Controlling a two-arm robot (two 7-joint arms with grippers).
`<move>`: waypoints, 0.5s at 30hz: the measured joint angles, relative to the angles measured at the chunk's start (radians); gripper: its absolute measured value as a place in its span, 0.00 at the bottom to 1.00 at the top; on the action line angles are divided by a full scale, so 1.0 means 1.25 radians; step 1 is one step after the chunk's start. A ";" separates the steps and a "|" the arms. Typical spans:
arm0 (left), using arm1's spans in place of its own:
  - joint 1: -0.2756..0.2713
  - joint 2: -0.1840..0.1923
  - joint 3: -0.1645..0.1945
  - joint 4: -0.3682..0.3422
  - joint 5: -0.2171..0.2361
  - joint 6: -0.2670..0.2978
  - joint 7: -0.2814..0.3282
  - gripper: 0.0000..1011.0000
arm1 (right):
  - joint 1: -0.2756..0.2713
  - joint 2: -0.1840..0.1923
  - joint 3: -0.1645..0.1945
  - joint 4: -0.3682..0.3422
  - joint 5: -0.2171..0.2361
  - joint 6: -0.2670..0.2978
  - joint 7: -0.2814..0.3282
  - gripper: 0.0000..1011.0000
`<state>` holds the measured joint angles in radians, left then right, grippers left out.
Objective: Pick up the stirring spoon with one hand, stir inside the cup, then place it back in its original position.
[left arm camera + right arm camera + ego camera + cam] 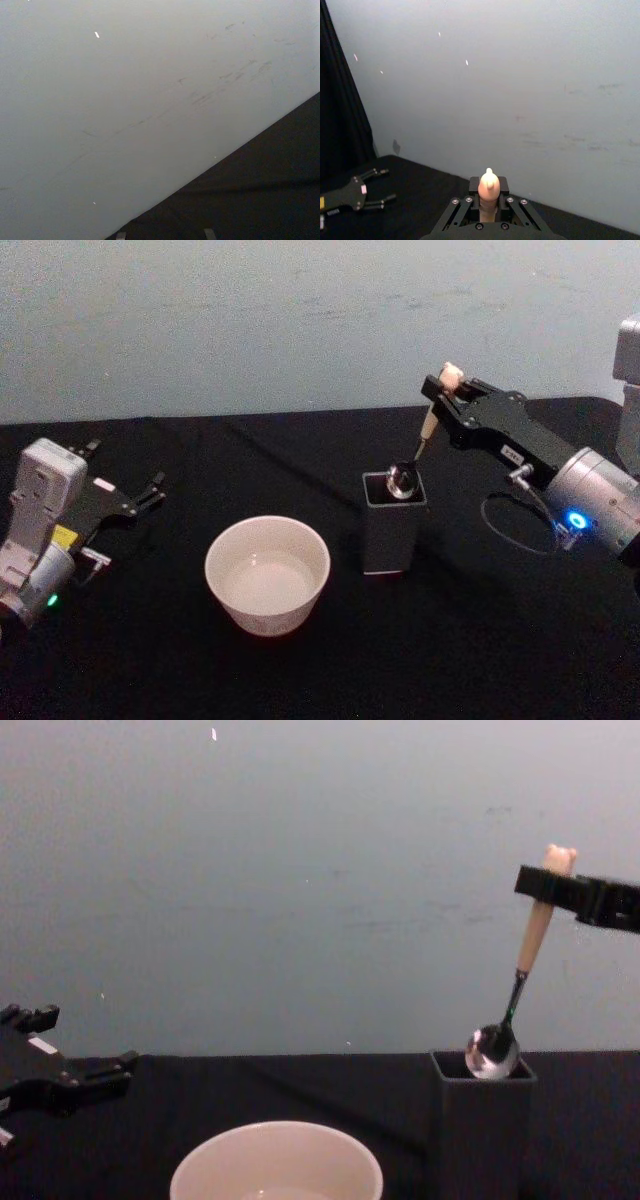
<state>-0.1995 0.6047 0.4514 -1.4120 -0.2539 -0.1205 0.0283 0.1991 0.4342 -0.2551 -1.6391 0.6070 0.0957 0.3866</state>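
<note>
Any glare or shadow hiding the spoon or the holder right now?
Head view: the stirring spoon glints bright at its bowl, while the dark holder nearly merges with the black cloth. Chest view: the spoon, held by the right gripper, stands out against the pale wall. Right wrist view: the bear-head handle is brightly lit. The left gripper sits parked, open.

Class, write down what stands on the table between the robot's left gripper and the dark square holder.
The cup stands between the left gripper and the holder, touching neither, a little nearer the robot. The head view shows it.
</note>
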 joint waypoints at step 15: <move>0.000 0.000 0.000 0.000 0.000 0.000 0.000 0.99 | 0.021 0.001 -0.022 -0.018 0.039 -0.012 -0.006 0.20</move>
<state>-0.1995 0.6047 0.4514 -1.4120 -0.2539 -0.1205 0.0283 0.2252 0.4356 -0.2824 -1.6619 0.6553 0.0811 0.3797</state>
